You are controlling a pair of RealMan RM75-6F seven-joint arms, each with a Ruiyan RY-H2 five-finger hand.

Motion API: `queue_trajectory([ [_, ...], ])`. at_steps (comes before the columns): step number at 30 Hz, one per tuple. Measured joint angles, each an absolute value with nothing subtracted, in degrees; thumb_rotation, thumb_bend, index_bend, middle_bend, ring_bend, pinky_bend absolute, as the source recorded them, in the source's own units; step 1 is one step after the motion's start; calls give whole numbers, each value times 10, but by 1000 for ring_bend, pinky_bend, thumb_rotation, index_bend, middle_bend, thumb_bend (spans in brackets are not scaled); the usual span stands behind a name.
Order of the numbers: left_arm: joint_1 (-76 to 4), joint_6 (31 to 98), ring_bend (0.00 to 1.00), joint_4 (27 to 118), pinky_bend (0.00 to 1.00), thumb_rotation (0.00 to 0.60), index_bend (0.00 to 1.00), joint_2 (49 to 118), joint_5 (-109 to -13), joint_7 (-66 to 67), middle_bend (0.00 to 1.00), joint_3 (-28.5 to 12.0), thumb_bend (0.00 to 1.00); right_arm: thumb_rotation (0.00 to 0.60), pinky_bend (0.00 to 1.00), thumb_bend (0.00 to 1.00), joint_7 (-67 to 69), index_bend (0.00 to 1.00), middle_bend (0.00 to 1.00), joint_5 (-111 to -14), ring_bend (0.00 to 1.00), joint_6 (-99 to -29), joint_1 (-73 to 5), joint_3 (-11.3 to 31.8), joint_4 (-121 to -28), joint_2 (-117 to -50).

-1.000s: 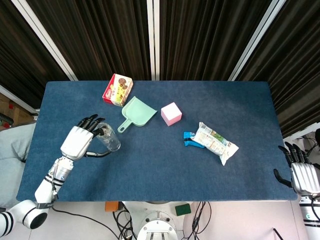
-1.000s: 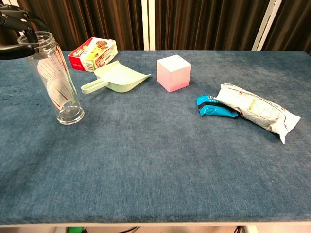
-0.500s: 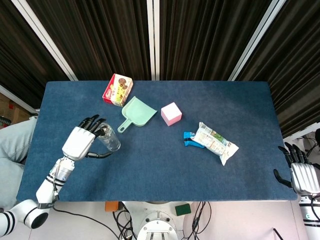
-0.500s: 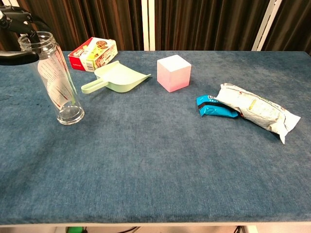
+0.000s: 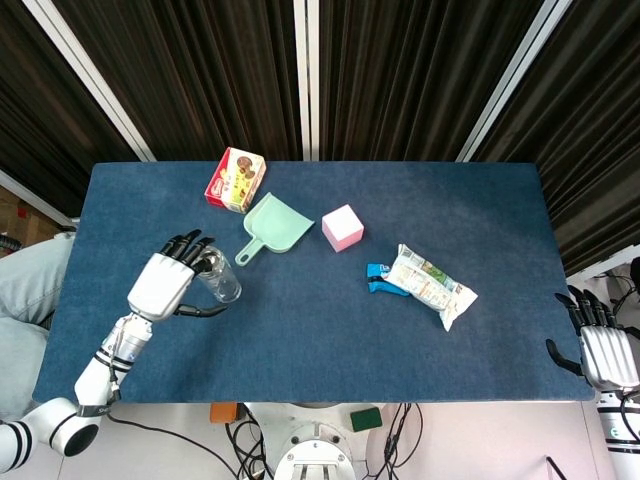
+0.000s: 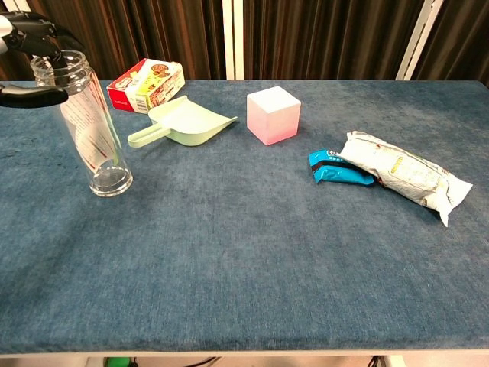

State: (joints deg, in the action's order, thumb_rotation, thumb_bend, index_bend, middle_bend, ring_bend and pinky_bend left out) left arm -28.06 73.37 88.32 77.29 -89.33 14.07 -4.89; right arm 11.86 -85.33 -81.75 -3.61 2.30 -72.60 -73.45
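Observation:
A tall clear jar (image 6: 90,126) with a printed label inside stands at the table's left side, also visible in the head view (image 5: 220,278). My left hand (image 5: 165,282) reaches around its upper part. The dark fingers (image 6: 42,40) lie behind the rim and the thumb (image 6: 27,95) crosses in front, spread apart, with no firm grip showing. My right hand (image 5: 606,352) hangs off the table's right front corner, fingers apart, holding nothing.
Behind the jar lie a mint green dustpan (image 5: 272,226) and a red biscuit box (image 5: 235,179). A pink cube (image 5: 342,227) sits mid-table. A white snack bag (image 5: 431,284) lies over a small blue packet (image 5: 380,279) to the right.
My left hand has shifted slightly toward the jar and its thumb has sunk lower along the glass. The jar has stayed in place, and the right hand is still.

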Motion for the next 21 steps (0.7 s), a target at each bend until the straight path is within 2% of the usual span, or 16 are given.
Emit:
queue_trajectory([
  [21,-282,735,91,891,214,38,469,770,-890,152,161,-51,0,600,113,327,121,155,41,-851,0,-814,-36,23,-725,-734],
])
